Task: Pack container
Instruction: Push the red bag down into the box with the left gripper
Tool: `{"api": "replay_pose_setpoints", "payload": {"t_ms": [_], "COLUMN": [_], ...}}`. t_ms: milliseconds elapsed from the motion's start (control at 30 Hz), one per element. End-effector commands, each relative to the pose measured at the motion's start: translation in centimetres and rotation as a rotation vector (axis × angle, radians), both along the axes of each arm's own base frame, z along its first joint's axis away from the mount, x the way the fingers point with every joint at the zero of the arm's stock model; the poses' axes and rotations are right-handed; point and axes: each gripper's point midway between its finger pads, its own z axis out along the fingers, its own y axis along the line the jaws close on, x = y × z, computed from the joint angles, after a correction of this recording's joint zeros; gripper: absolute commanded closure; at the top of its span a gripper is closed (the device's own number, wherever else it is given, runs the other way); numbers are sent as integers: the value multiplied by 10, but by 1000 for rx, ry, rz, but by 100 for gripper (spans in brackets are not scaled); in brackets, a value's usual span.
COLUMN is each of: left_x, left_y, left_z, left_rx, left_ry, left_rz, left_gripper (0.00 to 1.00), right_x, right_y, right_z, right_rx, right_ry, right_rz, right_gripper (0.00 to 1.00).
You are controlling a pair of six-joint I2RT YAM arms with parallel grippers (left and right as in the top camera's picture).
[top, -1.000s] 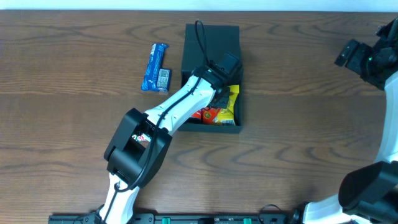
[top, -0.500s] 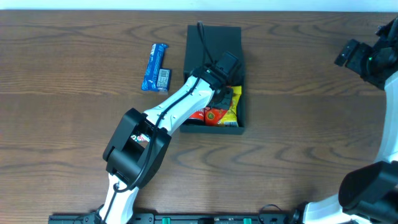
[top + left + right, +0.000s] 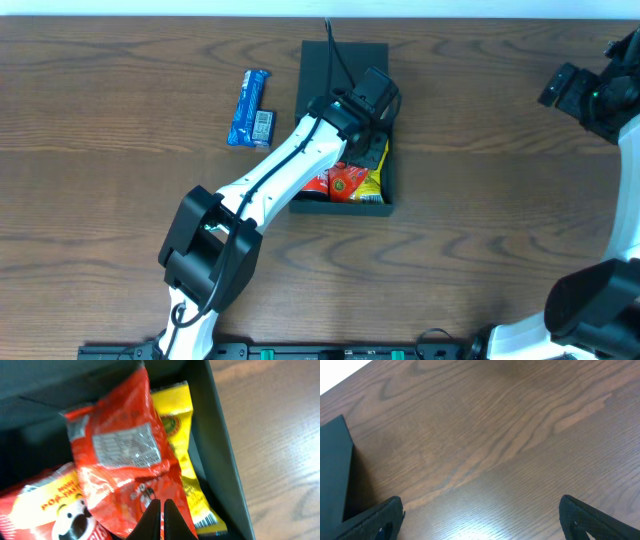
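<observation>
Open black box on the wooden surface

The container [image 3: 366, 62] is matte black, shallow and rigid. It lies flat toward the far middle of the surface [image 3: 120, 200], with its longer side running away from the robot. Its flap lid is swung open at the far end, so the inside is bare to view. It holds red packets [image 3: 125, 455], and a yellow packet [image 3: 182, 445] lies along the right wall.

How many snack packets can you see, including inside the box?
4. Three lie in the black container: a red packet, a yellow packet, a red-and-yellow packet. A blue packet lies on the table left of it. The left arm may hide more.
</observation>
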Motion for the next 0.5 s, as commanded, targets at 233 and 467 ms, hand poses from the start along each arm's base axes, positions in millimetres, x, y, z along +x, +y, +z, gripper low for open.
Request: {"api": "replay_pose_setpoints", "payload": {"t_ms": [233,467], "left_x": [-28,-37], "left_y": [0,6], "left_z": [-8,-27], "left_rx": [-12,6], "left_ry": [98,130], "left_rz": [-123,-134], "left_gripper": [94,94], "right_x": [-1,-1], "right_y": [-2,-2], "right_z": [9,9], "right_rx": [-10,-10], "right_ry": [-23,-24], "right_rz": [5,5], "right_gripper": [1,1]}}
